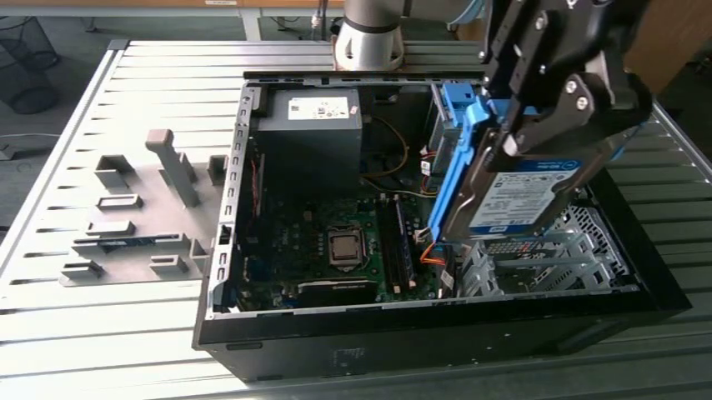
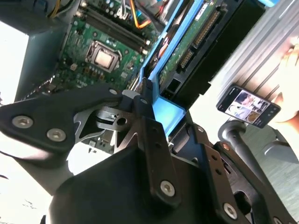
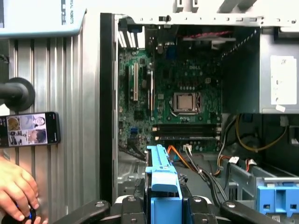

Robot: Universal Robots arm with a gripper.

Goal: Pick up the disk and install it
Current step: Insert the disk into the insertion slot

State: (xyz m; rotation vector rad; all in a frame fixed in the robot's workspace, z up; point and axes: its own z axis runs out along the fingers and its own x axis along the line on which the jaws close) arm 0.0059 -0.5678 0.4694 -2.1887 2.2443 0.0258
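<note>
Slatted metal workbench, daylight pouring across it.
The ribbed grey table (image 1: pixel 145 325) gleams under bright light, and a grey fixture plate (image 1: pixel 139 221) sits toward the exterior view's left; beyond it, a dark wire wastebasket (image 1: pixel 25 62) stands on a grey floor (image 1: pixel 67 92).

the claw (image 1: pixel 556 125) covers the upper part of the flat silver metal disk with a blue plastic frame (image 1: pixel 523 200); the picture's edge cuts off a person's hand (image 3: pixel 16 191) in the first wrist view.

Exterior view high above open case (image 1: pixel 445 325), both wrist views close, sharing motherboard (image 3: pixel 177 98).
</note>
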